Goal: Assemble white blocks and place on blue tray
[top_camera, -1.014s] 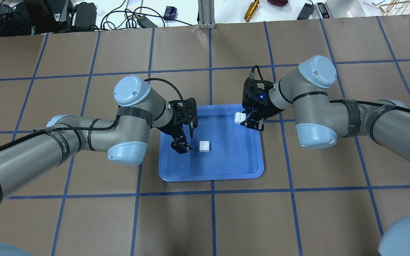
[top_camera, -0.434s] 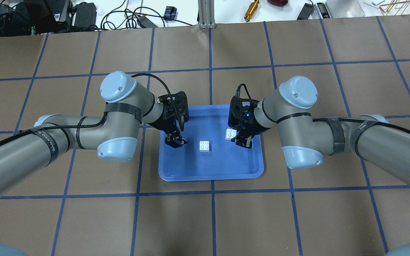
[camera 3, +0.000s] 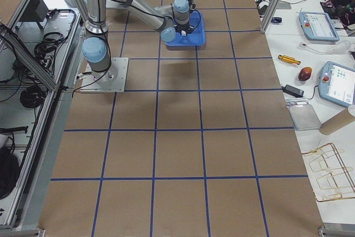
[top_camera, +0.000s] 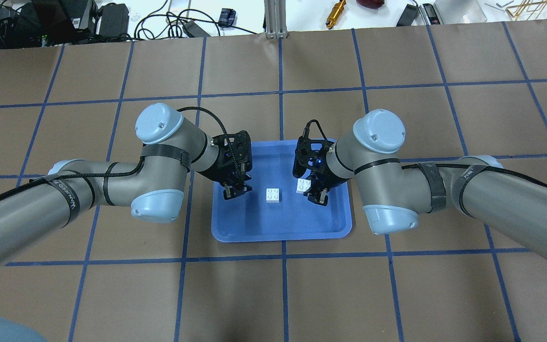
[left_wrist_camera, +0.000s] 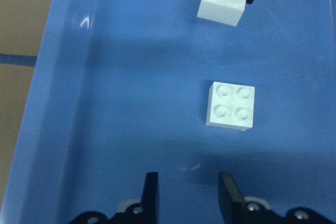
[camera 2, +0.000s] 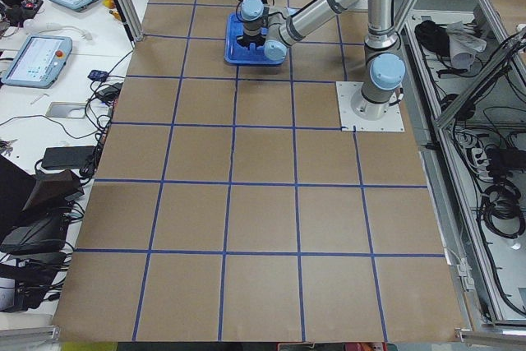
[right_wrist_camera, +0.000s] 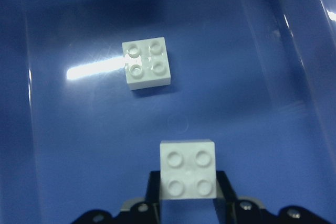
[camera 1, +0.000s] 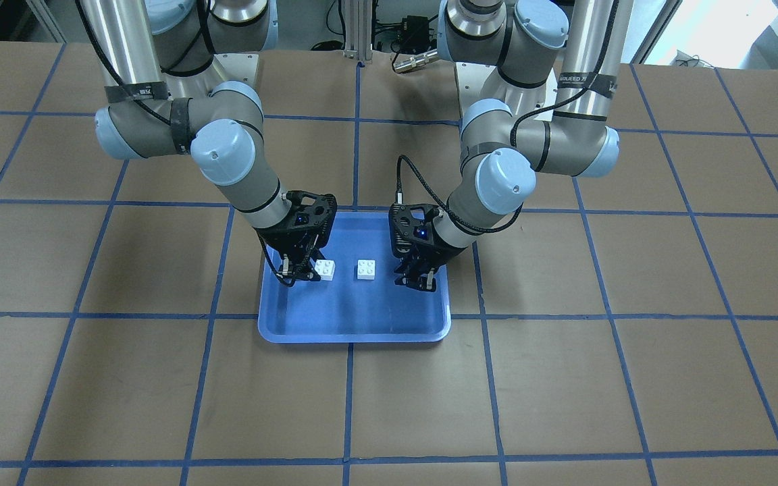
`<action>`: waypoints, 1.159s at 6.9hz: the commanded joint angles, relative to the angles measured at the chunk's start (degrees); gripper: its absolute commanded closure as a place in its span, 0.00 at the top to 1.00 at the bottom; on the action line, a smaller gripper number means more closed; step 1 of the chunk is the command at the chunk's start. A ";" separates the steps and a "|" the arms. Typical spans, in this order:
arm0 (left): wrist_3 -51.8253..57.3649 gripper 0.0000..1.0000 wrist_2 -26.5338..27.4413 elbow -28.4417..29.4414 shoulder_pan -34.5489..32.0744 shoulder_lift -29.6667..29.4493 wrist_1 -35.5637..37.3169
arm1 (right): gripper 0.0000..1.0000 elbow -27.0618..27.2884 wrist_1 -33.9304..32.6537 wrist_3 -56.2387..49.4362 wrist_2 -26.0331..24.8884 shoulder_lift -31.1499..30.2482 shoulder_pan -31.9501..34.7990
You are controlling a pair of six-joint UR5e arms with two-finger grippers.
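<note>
A: How many pieces on the table?

B: Two white blocks (top_camera: 273,195): one lies studs-up in the single blue tray (top_camera: 278,229); the right gripper (right_wrist_camera: 188,184) clamps the other block (top_camera: 303,185) over it. The left gripper (left_wrist_camera: 189,187) hangs spread, empty.

The left arm (top_camera: 112,183) and right arm (top_camera: 425,183) come in from opposite sides, elbows bent, wrists angled down and inward so the two claws face each other. The left claw (top_camera: 237,192) hangs with its fingers parted. The right claw (top_camera: 312,192) is clamped on a block (top_camera: 303,185), studs up.
</note>
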 commanded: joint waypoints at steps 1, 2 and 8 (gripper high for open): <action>0.45 0.22 -0.16 -0.15 0.22 -0.19 0.32 | 0.00 0.01 -0.55 0.38 0.14 0.45 0.27; 0.27 0.26 -0.16 -0.15 0.66 0.16 0.32 | 0.00 0.01 -0.55 0.38 0.23 0.37 0.27; 0.09 0.11 -3.94 -0.33 0.75 -0.27 0.33 | 0.00 -1.13 -0.64 2.31 -1.61 2.21 3.69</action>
